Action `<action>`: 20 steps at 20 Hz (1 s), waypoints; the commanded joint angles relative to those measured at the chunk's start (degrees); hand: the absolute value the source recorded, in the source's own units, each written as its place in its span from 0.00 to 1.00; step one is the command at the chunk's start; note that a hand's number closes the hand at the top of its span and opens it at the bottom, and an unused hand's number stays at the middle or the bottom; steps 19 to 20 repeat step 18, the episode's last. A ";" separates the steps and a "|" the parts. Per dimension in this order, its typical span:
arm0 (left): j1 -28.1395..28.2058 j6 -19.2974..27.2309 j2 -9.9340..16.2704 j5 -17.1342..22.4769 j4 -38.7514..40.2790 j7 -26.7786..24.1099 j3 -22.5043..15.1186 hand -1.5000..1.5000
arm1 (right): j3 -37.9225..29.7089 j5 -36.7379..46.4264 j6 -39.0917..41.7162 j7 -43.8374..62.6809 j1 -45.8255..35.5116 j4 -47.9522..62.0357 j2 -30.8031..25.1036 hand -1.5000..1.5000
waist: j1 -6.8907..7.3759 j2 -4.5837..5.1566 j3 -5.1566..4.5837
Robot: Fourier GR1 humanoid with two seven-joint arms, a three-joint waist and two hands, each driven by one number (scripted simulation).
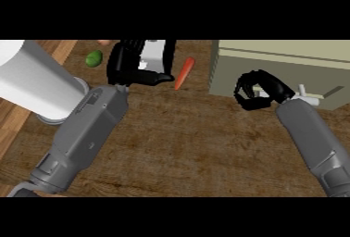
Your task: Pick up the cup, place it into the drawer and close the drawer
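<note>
The white cup (156,52) stands at the far edge of the wooden counter, partly hidden by my left hand (126,65). That hand's fingers curl round the cup's left side, and its thumb reaches under the near side. At the far right sits the beige drawer unit (287,69). A small white handle (309,98) shows at the unit's near face. My right hand (256,92) hovers in front of the unit's near left corner with its fingers curled and nothing in them. I cannot tell whether the drawer is open.
An orange carrot (183,73) lies between the cup and the drawer unit. A green vegetable (94,58) sits left of my left hand. A large white cylinder (31,78) stands at the far left by the counter's edge (14,125).
</note>
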 commanded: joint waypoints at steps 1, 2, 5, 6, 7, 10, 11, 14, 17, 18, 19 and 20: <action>1.67 -1.58 0.44 0.22 -1.64 1.14 -0.65 0.00 | -5.68 -1.45 -3.60 4.00 -8.93 4.23 -4.77 1.00 | 2.36 0.72 -0.31; 0.93 -0.81 0.72 -0.11 -1.53 0.87 -0.45 0.00 | -5.55 -1.52 -2.13 3.99 -9.82 4.24 -5.60 1.00 | 1.86 0.88 -0.34; 2.07 -2.57 0.98 0.38 -2.14 1.08 -0.54 0.00 | -6.40 -2.74 -1.13 3.96 -9.79 3.64 -6.58 1.00 | 2.47 1.13 -0.37; 2.32 -3.72 2.43 0.21 -2.36 1.57 -0.69 0.00 | -6.80 -3.29 -1.15 4.04 -9.80 3.10 -6.58 1.00 | 3.35 1.10 -0.37; 3.37 -3.52 1.97 -0.11 -2.65 0.85 -1.10 0.00 | -6.88 -3.59 0.02 2.76 -9.22 2.67 -7.83 1.00 | 3.43 1.02 -0.34; 2.98 -3.82 2.30 0.20 -2.83 1.37 -0.80 0.00 | -7.01 -4.13 1.18 3.83 -9.41 2.05 -8.43 1.00 | 3.65 1.33 -0.41; 3.38 -3.53 1.54 0.17 -3.09 0.85 -0.95 0.00 | -7.13 -4.47 1.68 4.39 -9.62 1.77 -8.43 1.00 | 3.92 1.29 -0.46; 4.35 -5.32 3.22 1.00 -3.12 1.01 -0.06 0.00 | -8.12 -5.98 3.13 3.97 -9.01 0.67 -9.41 1.00 | 4.03 1.39 -0.52; 4.80 -5.23 2.38 0.85 -3.72 0.79 -0.54 0.00 | -7.89 -6.25 4.49 3.90 -8.38 -0.15 -10.10 1.00 | 4.30 1.40 -0.49; 5.17 -5.50 1.79 0.91 -4.03 1.10 -0.95 0.00 | -7.97 -6.67 5.03 4.16 -8.41 -0.36 -9.70 1.00 | 4.78 1.32 -0.48; 5.17 -5.50 1.79 0.91 -4.03 1.10 -0.95 0.00 | -7.97 -6.67 5.03 4.16 -8.41 -0.36 -9.70 1.00 | 4.78 1.32 -0.48; 5.17 -5.50 1.79 0.91 -4.03 1.10 -0.95 0.00 | -7.97 -6.67 5.03 4.16 -8.41 -0.36 -9.70 1.00 | 4.78 1.32 -0.48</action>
